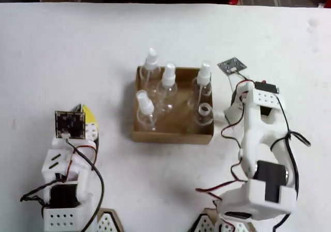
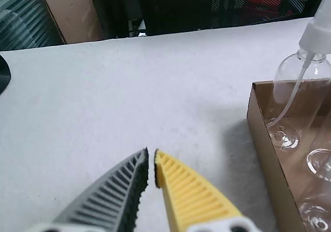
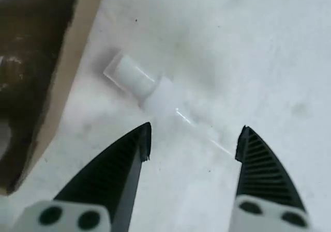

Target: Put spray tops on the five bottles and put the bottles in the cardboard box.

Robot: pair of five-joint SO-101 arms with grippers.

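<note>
We count five bottles (image 1: 168,86), four capped; right gripper (image 3: 194,136) spread above what seems one spray top (image 3: 147,84); left gripper (image 2: 151,159) closed.

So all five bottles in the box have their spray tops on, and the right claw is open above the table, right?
Not quite: the high view shows four bottles capped, but the bottle in the corner nearest the right claw has a bare neck. All five are in the cardboard box, and that claw is open above the table.

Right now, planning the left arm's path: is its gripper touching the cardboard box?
Apart: left wrist view shows table between left gripper and cardboard box.
</note>
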